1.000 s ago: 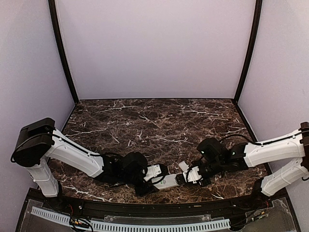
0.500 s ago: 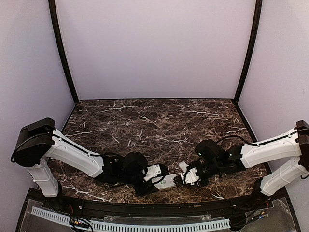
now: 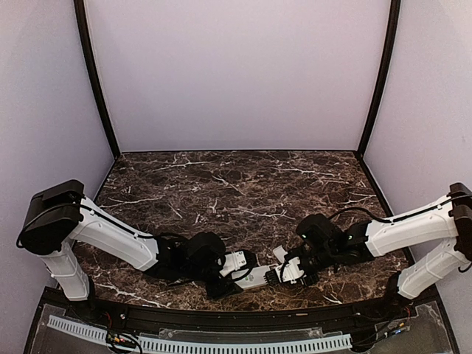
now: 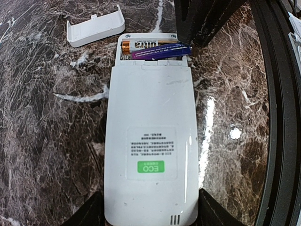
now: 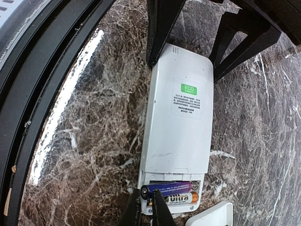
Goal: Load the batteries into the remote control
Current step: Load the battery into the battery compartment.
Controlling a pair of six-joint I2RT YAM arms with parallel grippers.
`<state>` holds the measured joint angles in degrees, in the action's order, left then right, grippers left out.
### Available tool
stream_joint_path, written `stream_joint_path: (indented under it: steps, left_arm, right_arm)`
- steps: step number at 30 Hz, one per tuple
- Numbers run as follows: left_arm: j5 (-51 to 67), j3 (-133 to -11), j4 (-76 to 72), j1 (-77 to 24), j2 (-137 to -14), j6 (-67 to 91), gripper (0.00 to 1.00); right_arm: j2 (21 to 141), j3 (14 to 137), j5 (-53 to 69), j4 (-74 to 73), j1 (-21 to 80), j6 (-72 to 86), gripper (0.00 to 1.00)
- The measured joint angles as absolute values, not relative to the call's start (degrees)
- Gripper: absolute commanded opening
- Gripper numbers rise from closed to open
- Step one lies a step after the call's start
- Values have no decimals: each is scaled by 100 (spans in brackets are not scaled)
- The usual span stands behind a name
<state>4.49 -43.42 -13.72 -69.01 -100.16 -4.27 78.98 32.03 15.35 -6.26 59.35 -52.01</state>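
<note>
The white remote control (image 4: 150, 141) lies face down on the marble, green ECO label up. My left gripper (image 4: 150, 209) is part open around its near end, one black finger on each long side. Its open battery bay at the far end holds a gold battery (image 5: 178, 199) lying flat. A blue-purple battery (image 5: 171, 189) lies slanted over it, one end sticking out past the bay's side. My right gripper (image 5: 150, 207) is shut on that jutting end. In the top view the remote control (image 3: 254, 276) lies between the left gripper (image 3: 234, 271) and the right gripper (image 3: 284, 274).
The loose white cover plate (image 4: 96, 30) lies on the marble just beyond the bay end of the remote, also seen as the cover plate (image 5: 211, 215). The table's black front rim (image 5: 51, 94) runs close alongside the remote.
My right gripper has shifted slightly left toward the remote's bay end and its jaws have narrowed onto the blue battery. The left arm and the remote have not moved.
</note>
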Motion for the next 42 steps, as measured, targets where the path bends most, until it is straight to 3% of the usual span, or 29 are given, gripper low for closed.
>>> stream_joint_path:
  steps: [35, 42]
  left_arm:
    - [475, -4344, -1584, -6901, -10116, -432, 64]
    - [502, -4346, -1623, -6901, -10138, -475, 56]
  right_arm:
    - [8138, 3415, 1439, -746, 5955, -5074, 9]
    - [8189, 3496, 1409, -849, 5961, -5024, 9]
